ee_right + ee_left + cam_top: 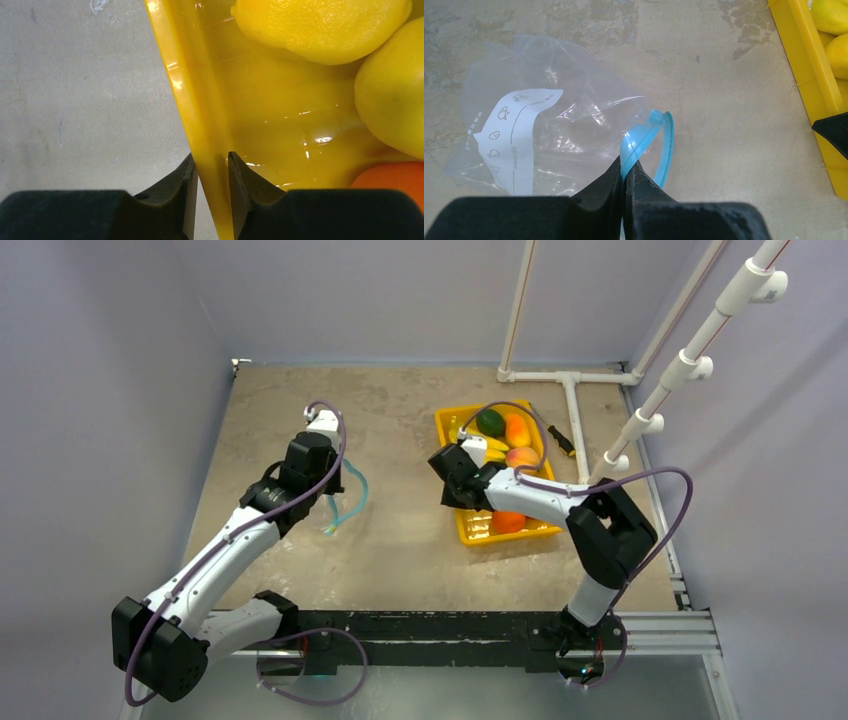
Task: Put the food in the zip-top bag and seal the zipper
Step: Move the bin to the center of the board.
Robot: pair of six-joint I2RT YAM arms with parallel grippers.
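- a bare grey-brown table [400, 540] with pale walls all around. the two arms are bolted at its near edge, at 6 o'clock.
- seen from the middle of the table, the left gripper [626, 169] is out at 9 o'clock. its fingers are squeezed together on the zipper [666, 150], the thin blue strip.
- the zip-top bag [549, 115] hangs there from the left gripper, its zipper well above the table, with nothing in it. its mouth looks only a little open.
- i think the bag is very light, soft and slippery. it will flop and slide.
- the blue strip looks like the stiffest part, so that is the best place to hold. one side of the mouth must be held up, or the food [508, 521] cannot go in.
- the right gripper [210, 162] is at 3 o'clock. its fingers sit one on each side of the left wall of the yellow tray [196, 120] and look pinched on it.
- all the food i can see is in the tray: lemons [320, 25] and an orange [390, 175] close by. farther off are bananas [490, 445], a peach [522, 457], a mango [517, 428] and an avocado [490, 422].
- the fruits look small, smooth and round, and i guess light and hard. they may roll or pop out of a pinch, so grab across the fat middle.
- hard to see: from above the clear bag almost vanishes and only the blue strip shows.
- the right arm hides the middle of the tray, and i can find no red apple.
- a small dark screwdriver [560, 440] lies just past the tray's right side.
- white pipes [575, 400] stand far off at 1 o'clock.
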